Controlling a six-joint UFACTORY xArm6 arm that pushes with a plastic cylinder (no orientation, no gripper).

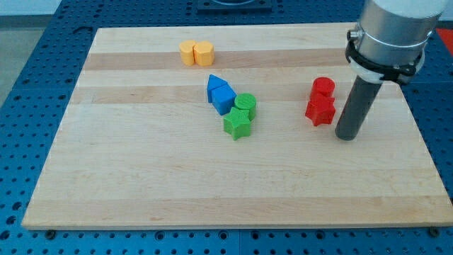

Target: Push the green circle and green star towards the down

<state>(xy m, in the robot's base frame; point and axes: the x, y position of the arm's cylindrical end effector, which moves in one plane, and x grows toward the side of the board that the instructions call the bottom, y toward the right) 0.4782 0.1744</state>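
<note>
Board: we see a pale wooden board (141, 184) lying on a blue perforated table (28, 78); all the blocks stand on its upper half.
Yellow blocks: two yellow blocks (196, 53) stand touching side by side near the view's top, left of centre; their exact shapes we cannot make out, though both look many-sided.
Blue blocks: two blue blocks (220, 93) sit pressed together below and to the right of the yellow pair; the upper-left one looks like a triangle, the other shape we cannot tell.
Green circle: the green circle (245, 105) stands just right of the blue blocks, touching them or nearly so.
Green star: the green star (237, 124) lies just below the green circle, touching it, and is the lowest block of the middle cluster.
Red blocks: a red cylinder (323, 88) stands above a red star-like block (320, 110), the two touching, in the view's right half.
My tip: my tip (345, 137) rests on the board just right of the red pair, close beside the lower red block and apart from it, well apart from both green blocks.
Grasp: we carry a plain dark rod with no jaws, so it holds nothing.
</note>
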